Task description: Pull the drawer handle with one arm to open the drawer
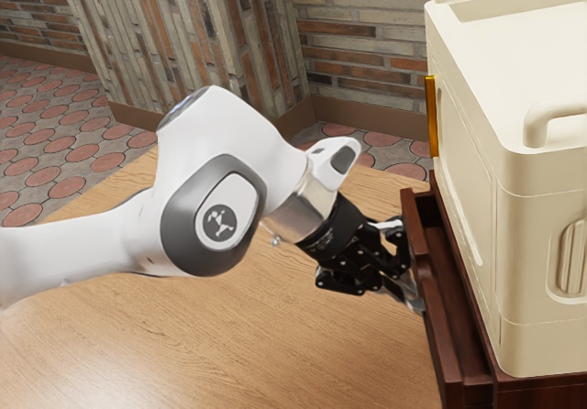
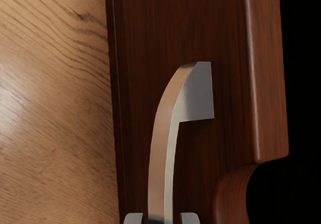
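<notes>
The drawer handle (image 2: 158, 148) is where my work is, a curved bar standing off the dark wood, and it runs in between my fingers (image 2: 190, 218), one on either side. I judge them clamped on it: they stand close about the bar, though the contact itself lies at the very edge of what my wrist view gives me. The far end of the bar meets the wood through a squared foot, and I see nothing in the way there. Behind the handle, the drawer (image 1: 444, 354) stands partly out; from the side I can make out a dark hollow between its front and the cabinet (image 1: 550, 392). So the reaching and the grasp look done to me, and the opening has begun; what is left, I think, is more of the same pull, straight back over the desk (image 1: 275, 336), until the drawer is well out. If I drew at a slant, I might slip along the curve or bind the drawer. Beyond its front, a cream box (image 1: 541, 244) rests on top of the cabinet, and past everything rises the brick wall (image 1: 348, 42), no concern of mine.
</notes>
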